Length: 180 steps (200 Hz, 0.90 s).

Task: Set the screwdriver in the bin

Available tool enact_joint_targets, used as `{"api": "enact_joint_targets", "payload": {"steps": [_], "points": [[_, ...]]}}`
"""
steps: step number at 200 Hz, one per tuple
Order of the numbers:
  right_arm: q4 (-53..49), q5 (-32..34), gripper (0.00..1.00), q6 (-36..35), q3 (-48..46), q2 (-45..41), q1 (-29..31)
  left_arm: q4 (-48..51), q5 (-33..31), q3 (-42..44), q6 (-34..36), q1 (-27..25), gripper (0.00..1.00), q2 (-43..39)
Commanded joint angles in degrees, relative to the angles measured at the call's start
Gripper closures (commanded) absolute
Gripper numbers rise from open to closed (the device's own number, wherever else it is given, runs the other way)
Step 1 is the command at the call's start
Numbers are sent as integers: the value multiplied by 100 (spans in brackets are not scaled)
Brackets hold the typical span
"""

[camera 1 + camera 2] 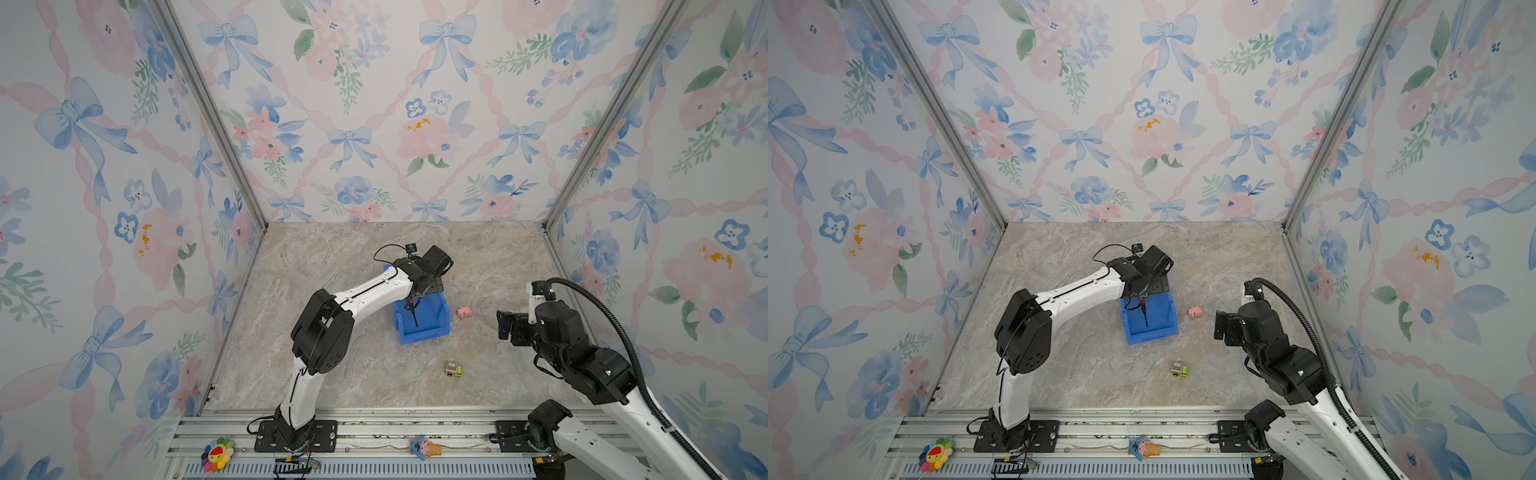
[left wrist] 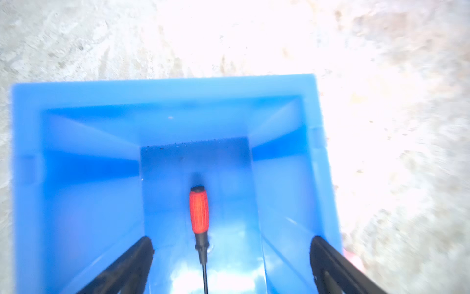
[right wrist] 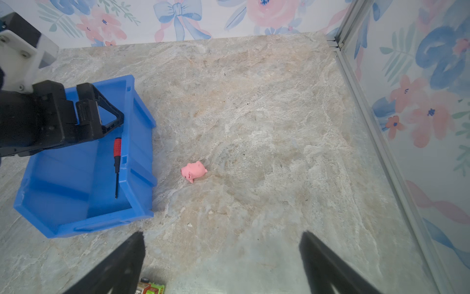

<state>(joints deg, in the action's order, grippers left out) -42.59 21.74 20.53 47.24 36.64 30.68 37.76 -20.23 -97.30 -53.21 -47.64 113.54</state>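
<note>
Top views, both: the left gripper [image 1: 417, 296] hangs over the far end of the blue bin [image 1: 424, 335], pointing down into it, and the screwdriver [image 1: 414, 312] shows as a thin dark line inside the bin, directly below that gripper. The right gripper [image 1: 504, 325] waits well apart on the right side, beyond a small pink pig toy [image 1: 464, 312]. Left wrist view: the two black fingers [image 2: 142, 257] stand spread wide with nothing between them. The screwdriver lies free beneath them, apparently on the bin floor, its red handle pointing away from the camera. Right wrist view: the screwdriver's long axis runs along the bin's length, handle toward the end under the left gripper, shaft tip toward the lowered front lip. This arm's own jaws are parted and empty, above bare tabletop with a toy truck [image 3: 150, 287] at the picture's edge. Judged from this, the tool is in place and the left arm, the nearer one, need only lift straight up clear of the bin walls
</note>
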Motion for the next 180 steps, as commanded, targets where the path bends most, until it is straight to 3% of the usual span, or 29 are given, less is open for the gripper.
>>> {"api": "enact_joint_targets", "payload": {"steps": [1,64,96,125,146,180], "points": [[-10,138,3,39,10,-272,-62,127,-227,339,229,-175,3,-653],[34,20,3,134,61,-136,-106,117,-558,1384,1098,-337,2,-2340],[325,29,3,239,-38,-315,-106,100,-1109,2004,1705,-214,2,-3111],[508,405,3,356,-124,-406,-114,-77,-1158,2815,2075,494,3,-3917],[8,1205,3,745,111,-138,-123,-303,-1209,3482,2306,1117,2,-4484],[-202,2543,3,1111,-46,-25,-132,-1291,-772,4746,2946,2146,2,-5173]]}}
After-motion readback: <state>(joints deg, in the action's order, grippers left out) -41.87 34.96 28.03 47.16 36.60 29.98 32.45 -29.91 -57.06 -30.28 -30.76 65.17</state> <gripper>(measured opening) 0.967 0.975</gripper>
